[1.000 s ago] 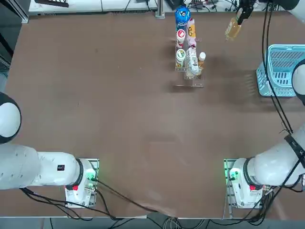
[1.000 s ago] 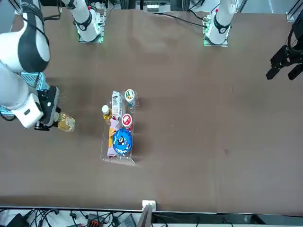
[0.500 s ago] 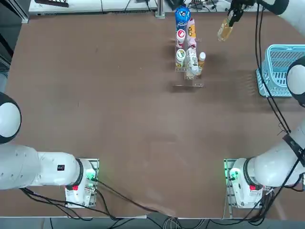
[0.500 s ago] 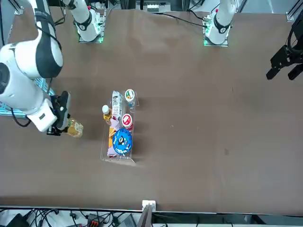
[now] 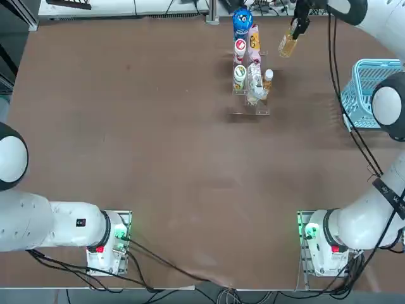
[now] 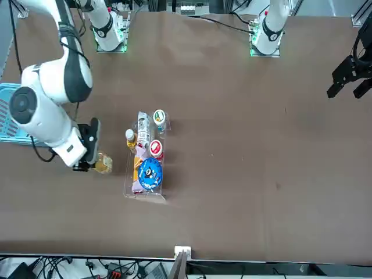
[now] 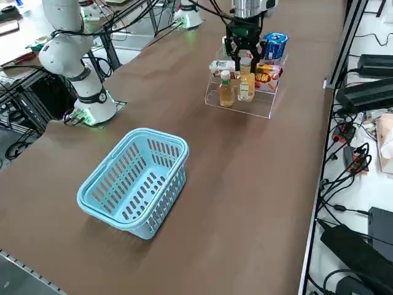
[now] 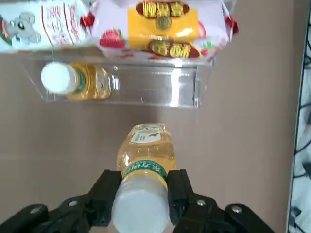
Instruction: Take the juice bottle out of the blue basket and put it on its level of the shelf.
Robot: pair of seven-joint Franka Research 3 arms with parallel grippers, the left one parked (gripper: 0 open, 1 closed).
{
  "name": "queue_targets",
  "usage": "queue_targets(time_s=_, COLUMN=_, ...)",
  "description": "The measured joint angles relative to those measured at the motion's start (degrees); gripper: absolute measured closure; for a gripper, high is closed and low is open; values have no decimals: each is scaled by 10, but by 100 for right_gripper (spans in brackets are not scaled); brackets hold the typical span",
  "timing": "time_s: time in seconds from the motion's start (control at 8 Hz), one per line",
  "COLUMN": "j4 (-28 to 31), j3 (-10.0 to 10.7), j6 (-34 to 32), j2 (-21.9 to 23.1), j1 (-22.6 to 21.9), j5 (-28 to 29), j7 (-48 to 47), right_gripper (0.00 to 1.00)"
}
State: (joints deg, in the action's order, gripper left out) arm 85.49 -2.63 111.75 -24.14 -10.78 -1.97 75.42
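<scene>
I have the juice bottle gripped in my tool, its two fingers closed on either side of the neck, just under the white cap. The bottle hangs beside the shelf, outside its clear wall, clear of the blue basket. Taking it out is done; I judge that I am on the carry, with the placing to come.

The lowest row holds a similar white-capped bottle, with bare space next to it. That looks like the level for mine. Next I need to bring the bottle over that space, high enough for its base to pass the rim, line it up beside its neighbour, lower it until it sits, and only then let go. Coming in low could catch the wall; drifting sideways could knock the other bottle or the snack packs.
</scene>
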Motion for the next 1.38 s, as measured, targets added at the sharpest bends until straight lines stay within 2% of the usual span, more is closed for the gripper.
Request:
queue_targets(time_s=0.62, j4=0, j3=1, j6=26, j2=-30, j1=-33, j5=-9, j7=-24, right_gripper=44)
queue_targets(time_s=1.0, j4=0, j3=1, j6=34, j2=-42, j1=-51, j5=-37, j7=-57, right_gripper=44)
queue_targets(time_s=1.38, j4=0, j3=1, j6=47, j2=-61, j1=-54, j5=-39, j7=-59, right_gripper=44)
